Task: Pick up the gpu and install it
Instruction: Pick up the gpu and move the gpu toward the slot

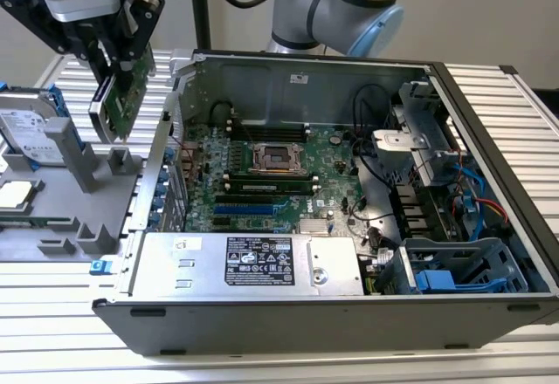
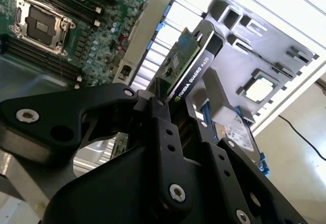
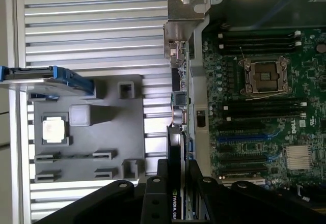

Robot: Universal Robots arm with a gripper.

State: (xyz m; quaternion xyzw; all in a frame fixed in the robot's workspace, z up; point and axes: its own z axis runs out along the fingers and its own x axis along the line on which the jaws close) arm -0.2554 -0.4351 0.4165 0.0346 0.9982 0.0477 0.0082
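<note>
A: Claw (image 1: pixel 119 63) state?
B: Was clamped on the gpu (image 1: pixel 119 100); card tilted, in the air.
A: Position?
B: Hung just outside the open computer case (image 1: pixel 262 83), beyond its wall on the exterior view's left.

We see white lettering along the black edge of the gpu (image 2: pixel 189 67), a printed label on the power supply (image 1: pixel 258 262), and another on the hard drive (image 1: pixel 29 133); we leave their wording unquoted.

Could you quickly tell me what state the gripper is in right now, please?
Gripper: closed on the small flat green card with a black cover, held in the air beside the open computer case.
</note>
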